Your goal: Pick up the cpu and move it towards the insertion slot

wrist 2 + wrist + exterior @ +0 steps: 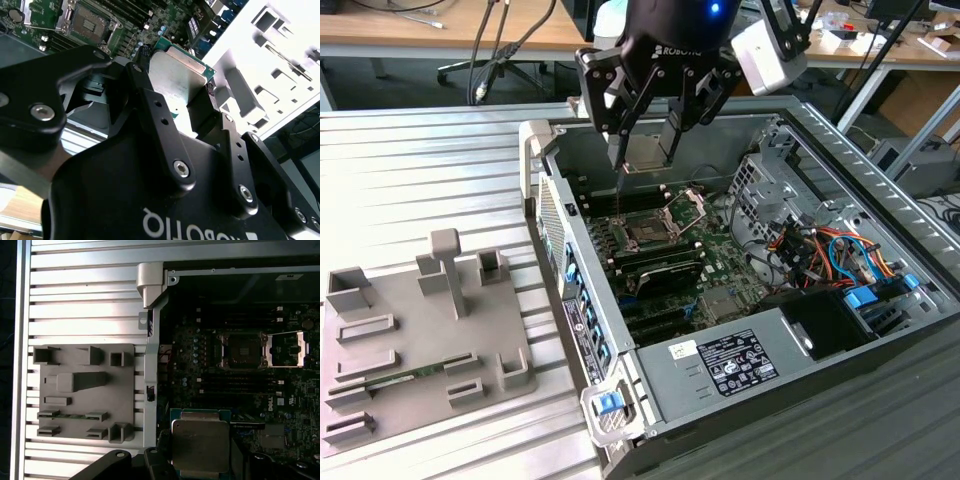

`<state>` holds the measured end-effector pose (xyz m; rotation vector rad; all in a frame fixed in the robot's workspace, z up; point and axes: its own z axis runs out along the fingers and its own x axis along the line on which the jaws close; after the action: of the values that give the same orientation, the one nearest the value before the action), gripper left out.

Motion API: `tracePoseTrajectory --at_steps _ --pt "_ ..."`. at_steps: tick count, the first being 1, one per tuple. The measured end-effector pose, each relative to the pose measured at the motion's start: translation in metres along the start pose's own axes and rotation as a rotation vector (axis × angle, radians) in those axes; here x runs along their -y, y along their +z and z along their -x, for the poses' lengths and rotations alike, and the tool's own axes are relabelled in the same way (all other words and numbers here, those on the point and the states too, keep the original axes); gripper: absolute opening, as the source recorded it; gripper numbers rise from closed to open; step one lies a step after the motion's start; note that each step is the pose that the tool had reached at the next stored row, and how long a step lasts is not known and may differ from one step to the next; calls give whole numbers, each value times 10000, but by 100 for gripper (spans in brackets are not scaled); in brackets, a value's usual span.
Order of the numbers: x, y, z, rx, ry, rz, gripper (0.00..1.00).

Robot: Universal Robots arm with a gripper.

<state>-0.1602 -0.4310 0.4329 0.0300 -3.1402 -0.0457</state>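
Two fingers of my black gripper [647, 150] are clamping the flat silvery-topped square cpu [200, 445] above the dark metal-framed insertion slot [645, 229]; thin edge grip, tilt risking slip.

The exterior view looks down at an angle from outside the open computer case [740, 300], taking in the grey tray [420, 340] on the desk. The first wrist view looks straight down from high up, sharing both. The second wrist view peers close past the hand [175, 105].
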Motion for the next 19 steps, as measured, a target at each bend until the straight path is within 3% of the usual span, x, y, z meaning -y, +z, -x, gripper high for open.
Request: tracePoseTrajectory --at_steps 19 --pt "2 28 70 0 0 -4 55"
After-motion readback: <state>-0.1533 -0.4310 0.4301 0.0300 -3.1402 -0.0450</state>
